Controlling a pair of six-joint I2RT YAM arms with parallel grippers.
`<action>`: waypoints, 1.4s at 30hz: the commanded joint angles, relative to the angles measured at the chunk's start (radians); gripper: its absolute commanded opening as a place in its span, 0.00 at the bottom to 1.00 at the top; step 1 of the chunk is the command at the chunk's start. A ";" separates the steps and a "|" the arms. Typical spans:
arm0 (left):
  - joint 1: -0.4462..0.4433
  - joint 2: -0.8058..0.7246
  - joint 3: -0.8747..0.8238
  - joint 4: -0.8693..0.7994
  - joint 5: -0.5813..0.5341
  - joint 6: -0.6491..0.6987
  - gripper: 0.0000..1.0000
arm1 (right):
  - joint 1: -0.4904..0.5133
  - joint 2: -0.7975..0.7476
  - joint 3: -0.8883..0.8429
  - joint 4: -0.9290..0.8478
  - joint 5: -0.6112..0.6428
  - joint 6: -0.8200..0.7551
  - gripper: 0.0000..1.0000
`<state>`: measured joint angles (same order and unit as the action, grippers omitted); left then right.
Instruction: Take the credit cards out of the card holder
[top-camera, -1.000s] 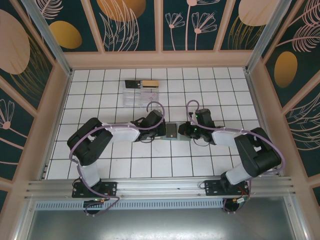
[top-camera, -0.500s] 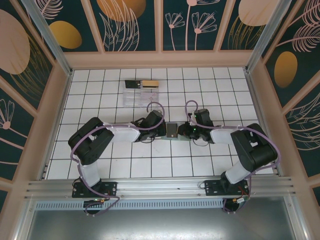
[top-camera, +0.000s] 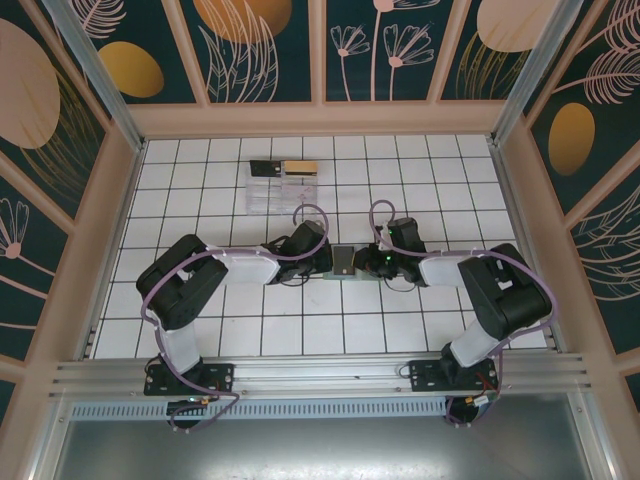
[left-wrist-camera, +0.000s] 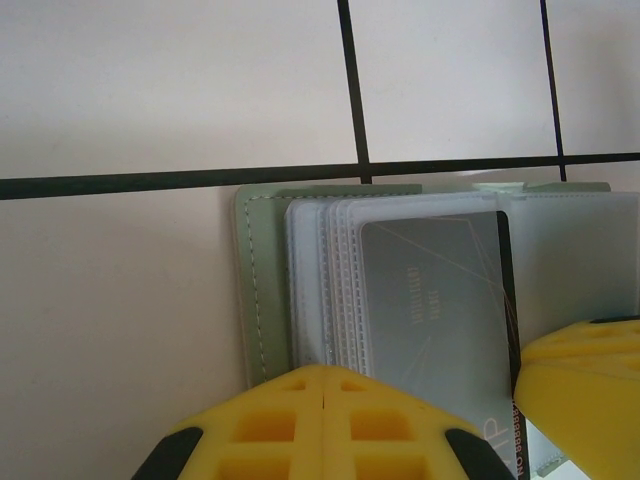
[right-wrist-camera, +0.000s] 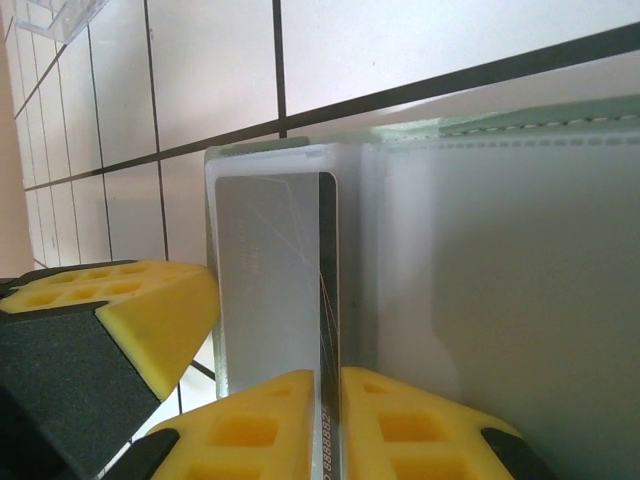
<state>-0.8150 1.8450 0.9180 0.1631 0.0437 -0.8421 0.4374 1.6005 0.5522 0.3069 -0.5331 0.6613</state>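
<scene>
So: over the last second the right arm slid in toward the card holder (top-camera: 343, 262). Its wrist now sits tighter against the holder's right side and the elbow is tucked closer. The left arm hasn't budged, and the holder hasn't shifted on the surface (top-camera: 300, 330).

Left fingers (left-wrist-camera: 300, 425): pressed together, tips down on the near edge of the holder's clear sleeves (left-wrist-camera: 320, 290), beside the green cover edge. Looks like pinning, not gripping, so it's the anchor.

Right fingers (right-wrist-camera: 300, 425): nearly closed, with the dark edge of a grey card (right-wrist-camera: 268, 270) running into the slit between them. That reads as a pinch about to close on the card itself. The wrist view is too close to tell how much of the card they'll have.

The card is mostly inside its sleeve. The holder lies open and flat mid-surface, between the two wrists.

Meaning: the approach is done but the grasp isn't set yet, and extraction hasn't started. I'd expect a straight pull along the sleeve next, while the left holds the holder down. Risks are the thin grip slipping off the card edge, or the whole holder dragging along if the pin is weak.

Far side: a clear box (top-camera: 270, 190) with a gold card-like thing (top-camera: 300, 167) at its right end. One card may be out already, can't confirm.
</scene>
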 joint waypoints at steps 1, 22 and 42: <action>0.002 0.018 -0.022 -0.023 0.015 -0.009 0.00 | -0.007 0.014 0.019 0.034 -0.031 0.012 0.17; 0.002 0.014 -0.023 -0.043 0.003 -0.015 0.00 | -0.104 -0.024 -0.064 -0.027 0.006 -0.008 0.01; 0.002 0.014 -0.005 -0.051 0.012 -0.006 0.00 | -0.087 0.031 -0.038 0.086 -0.092 0.025 0.22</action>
<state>-0.8150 1.8450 0.9161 0.1638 0.0441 -0.8497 0.3435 1.6066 0.5087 0.3622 -0.6044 0.6716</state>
